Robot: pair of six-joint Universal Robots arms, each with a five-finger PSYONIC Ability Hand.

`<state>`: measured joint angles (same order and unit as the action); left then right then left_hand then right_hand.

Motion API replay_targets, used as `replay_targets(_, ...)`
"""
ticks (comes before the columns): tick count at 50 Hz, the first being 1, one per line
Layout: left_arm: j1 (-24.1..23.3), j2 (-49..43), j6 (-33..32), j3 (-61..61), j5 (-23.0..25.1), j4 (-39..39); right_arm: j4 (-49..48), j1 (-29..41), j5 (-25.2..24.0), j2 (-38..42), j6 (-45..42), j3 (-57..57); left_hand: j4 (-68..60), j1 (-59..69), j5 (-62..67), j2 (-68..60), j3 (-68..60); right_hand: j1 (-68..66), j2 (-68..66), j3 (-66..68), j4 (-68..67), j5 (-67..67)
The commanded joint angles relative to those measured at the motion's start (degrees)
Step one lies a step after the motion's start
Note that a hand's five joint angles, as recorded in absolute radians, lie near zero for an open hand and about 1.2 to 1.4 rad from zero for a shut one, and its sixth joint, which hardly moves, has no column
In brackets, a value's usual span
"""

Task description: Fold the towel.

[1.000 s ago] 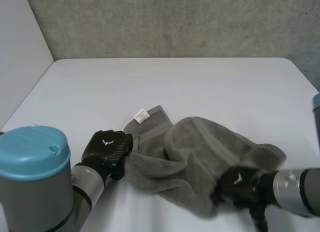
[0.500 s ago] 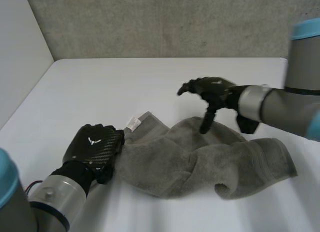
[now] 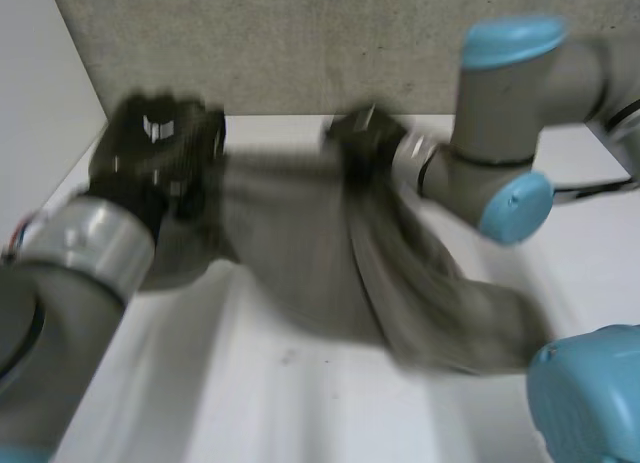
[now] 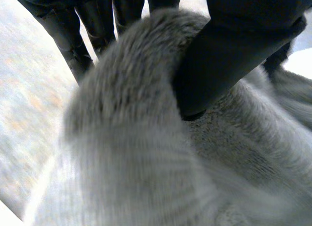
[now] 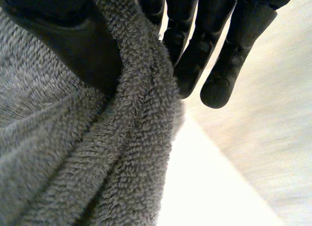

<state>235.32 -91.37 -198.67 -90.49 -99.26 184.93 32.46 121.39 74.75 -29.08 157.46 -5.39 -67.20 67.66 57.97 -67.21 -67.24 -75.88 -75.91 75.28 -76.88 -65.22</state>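
Grey concrete wall point(image 3: 300, 43) rises behind the white counter point(image 3: 250, 403). At the left, my left hand point(image 3: 160, 148) is raised above the counter's far left part and pinches the towel point(image 3: 290, 253) at its upper left end. From my left wrist I see my left thumb point(image 4: 234, 50) pressed into the grey cloth. My left fingers point(image 4: 97, 21) are on the other side of the fold, so the towel's edge is clamped between them. The towel stretches from that hand across to the other, its top edge held up in front of the wall and its body sagging below. Its lower right end hangs down toward the counter, and I cannot tell whether it touches. At the right end of that top edge, my right hand point(image 3: 362, 143) grips the cloth too. From my right wrist, my right thumb point(image 5: 63, 45) sits on one side of a thick fold and my right fingers point(image 5: 195, 55) on the other, pinching it.
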Motion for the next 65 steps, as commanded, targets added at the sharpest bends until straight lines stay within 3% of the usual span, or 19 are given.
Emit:
replay_targets(1,0.31,-10.32,0.12,22.73,-0.50,0.70,-21.46,-4.40,13.15,-8.51,8.83,1.81,-9.46,8.99,8.69,-9.45,-9.42,-4.12,-4.09,4.72,-3.12,-4.78)
replay_targets(3,0.40,-14.17,0.56,29.99,-0.67,0.87,-21.83,-5.11,10.78,-12.38,8.57,-4.07,-8.62,8.16,7.86,-8.61,-8.59,-4.12,-4.09,4.72,-3.12,-4.78)
replay_targets(6,0.40,-16.64,0.91,31.52,-0.76,1.05,-21.30,-5.11,9.10,-13.89,8.47,-7.88,-7.61,7.15,6.84,-7.60,-7.57,-4.12,-4.09,4.72,-3.12,-4.78)
replay_targets(8,0.40,-17.61,0.83,30.74,-0.85,1.31,-18.07,-5.03,3.85,-16.26,6.38,-19.07,-5.77,5.31,5.01,-5.77,-5.74,-4.12,-4.09,4.72,-3.12,-4.78)
replay_targets(9,0.40,-17.62,0.83,30.73,-0.85,1.31,-18.05,-5.03,3.82,-16.27,6.37,-19.13,-5.76,5.29,4.99,-5.75,-5.72,-4.12,-4.09,4.72,-3.12,-4.78)
replay_targets(11,0.31,-19.98,0.91,26.10,-0.94,1.31,-14.20,-4.68,-0.73,-19.07,0.25,-31.54,-0.40,-0.06,-0.37,-0.39,-0.36,-4.12,-4.09,4.72,-3.12,-4.78)
replay_targets(14,0.22,-21.83,0.83,19.34,-0.68,1.49,-13.57,-4.50,-1.89,-19.87,-3.74,-37.32,1.64,-2.10,-2.40,1.65,1.67,-4.12,-4.09,4.72,-3.12,-4.78)
replay_targets(16,0.22,-22.97,0.83,15.91,-0.67,1.49,-13.56,-4.59,-2.50,-21.10,-9.96,-47.47,2.31,-2.77,-3.08,2.32,2.35,-4.12,-4.09,4.72,-3.12,-4.78)
replay_targets(23,0.22,-25.53,1.00,1.66,-0.59,1.49,-16.20,-5.38,-2.07,-22.07,-13.58,-63.39,2.49,-2.95,-3.25,2.50,2.52,-4.12,-4.09,4.72,-3.12,-4.78)
replay_targets(24,0.22,-25.53,1.00,1.64,-0.59,1.49,-15.85,-5.47,-1.89,-22.33,-13.76,-65.69,2.49,-2.95,-3.25,2.50,2.52,2.31,2.35,-1.72,3.31,1.66)
replay_targets(26,0.22,-25.35,0.91,-0.47,-0.50,1.49,-15.85,-5.47,-1.89,-22.33,-13.76,-65.71,2.82,-3.29,-3.59,2.83,2.86,2.38,2.41,-1.78,3.38,1.72)
replay_targets(28,0.31,-24.21,0.91,-3.62,-0.50,1.57,-14.37,-5.64,-1.97,-25.12,-13.50,-70.52,2.99,-3.45,-3.76,3.00,3.03,18.42,18.45,-17.82,19.42,17.76)
replay_targets(29,0.31,-23.25,1.00,-4.85,-0.50,1.57,-14.36,-5.64,-1.98,-25.14,-13.50,-70.54,3.66,-4.12,-4.42,3.67,3.69,18.52,18.56,-17.93,19.53,17.87)
replay_targets(31,0.31,-21.76,0.92,-6.00,-0.50,1.49,-13.92,-7.13,-3.03,-30.22,-12.62,-75.18,4.00,-4.46,-4.76,4.01,4.03,42.82,42.86,-42.23,43.82,42.17)
replay_targets(37,0.31,-17.36,1.00,-8.99,-0.50,1.92,-17.59,-8.54,-3.47,-36.65,-10.35,-79.24,6.69,-7.15,-7.45,6.69,6.72,64.74,64.77,-64.14,65.74,64.08)
replay_targets(39,0.31,-16.48,1.00,-9.52,-0.50,2.10,-19.17,-9.33,-3.47,-37.44,-8.33,-79.59,7.52,-7.99,-8.29,7.53,7.56,65.88,65.91,-65.28,66.88,65.22)
replay_targets(49,0.31,-14.80,0.91,-12.34,-0.59,3.68,-21.12,-16.71,-3.91,-39.04,-0.41,-77.93,9.05,-9.51,-9.81,9.06,9.08,64.79,64.83,-64.20,65.79,64.13)
replay_targets(65,1.19,-14.89,0.91,-13.04,-0.59,3.68,-25.25,-21.64,-2.77,-26.92,-4.61,-72.40,11.23,-11.70,-12.00,11.24,11.27,58.57,58.61,-57.98,59.57,57.91)
